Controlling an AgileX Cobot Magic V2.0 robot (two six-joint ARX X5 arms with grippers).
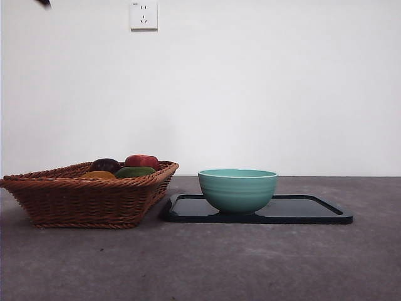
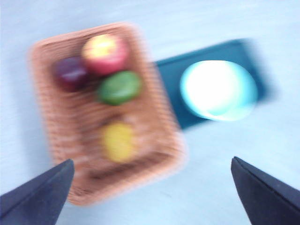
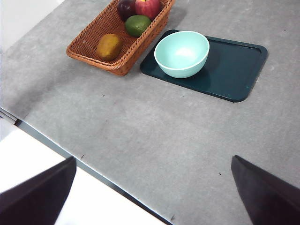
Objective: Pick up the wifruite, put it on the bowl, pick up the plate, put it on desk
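The wifruite (image 3: 109, 45), a small oval orange-brown fruit, lies in the brown wicker basket (image 3: 89, 44). It also shows in the blurred left wrist view (image 2: 118, 140) and in the front view (image 1: 97, 175). The mint-green bowl (image 1: 238, 189) stands empty on a flat black tray (image 1: 313, 210); both also show in the right wrist view, bowl (image 3: 182, 53) and tray (image 3: 236, 70). My left gripper (image 2: 152, 161) is open and empty, high above the basket. My right gripper (image 3: 153, 158) is open and empty, high over the near edge of the desk (image 3: 140, 126).
The basket also holds a green fruit (image 3: 138, 24), a red fruit (image 3: 148, 7) and a dark purple fruit (image 3: 125, 7). A black arm tip (image 1: 44, 3) shows at the top left corner of the front view. A wall with a socket (image 1: 143, 14) stands behind the desk.
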